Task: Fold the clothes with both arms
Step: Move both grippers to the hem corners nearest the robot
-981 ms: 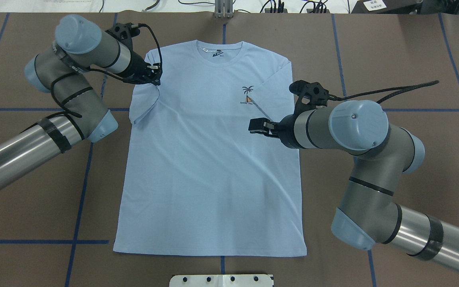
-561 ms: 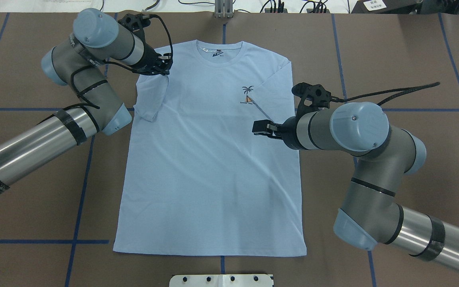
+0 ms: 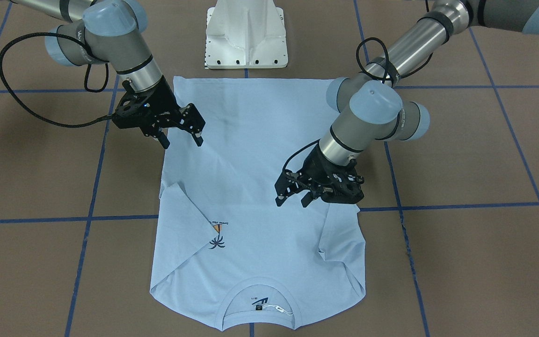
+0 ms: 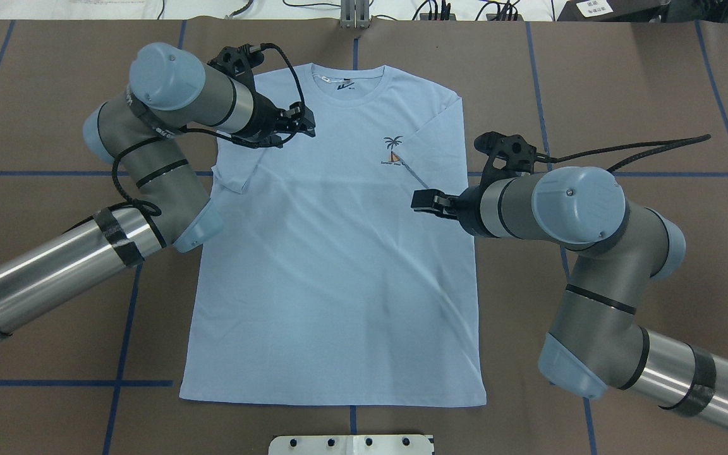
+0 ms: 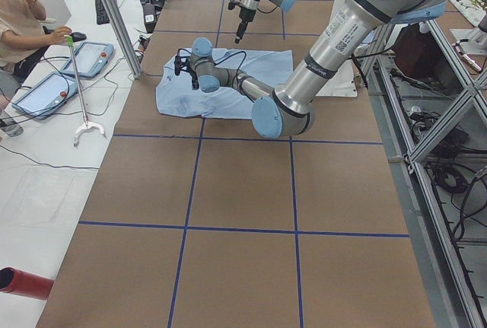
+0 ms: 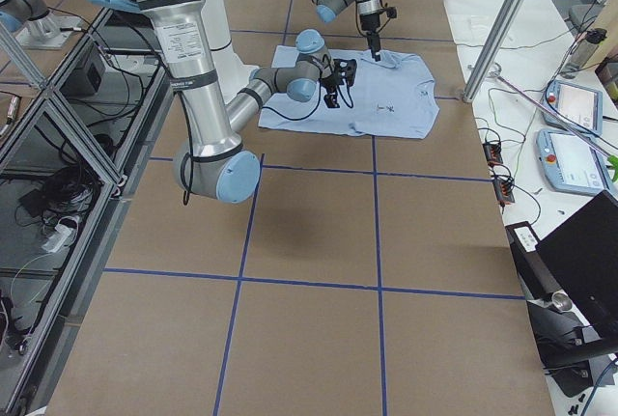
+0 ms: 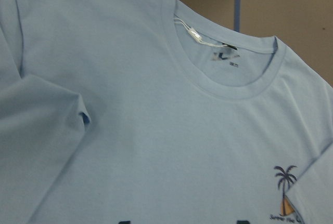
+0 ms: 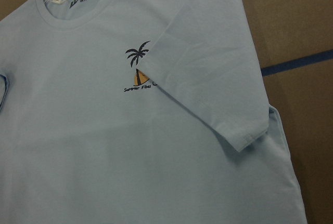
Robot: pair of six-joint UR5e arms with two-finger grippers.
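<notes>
At worktop (image 3: 461,140) centre, front view: T-shirt (image 3: 251,164) lay flat, sleeves (image 3: 339,234) turned in; L gripper (image 3: 292,202), R gripper (image 3: 182,142) gaped, empty. Overhead: both hung over shirt. Risk: low fingertip could snag cloth, undo sleeve fold. Vs 1 s ago: L gripper had quit sleeve, moved inward.

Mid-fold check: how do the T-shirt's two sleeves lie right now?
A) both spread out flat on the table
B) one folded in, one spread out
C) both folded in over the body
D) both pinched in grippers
C: on the T-shirt both sleeves lie folded over the body; the left gripper and right gripper are open, holding nothing.
</notes>
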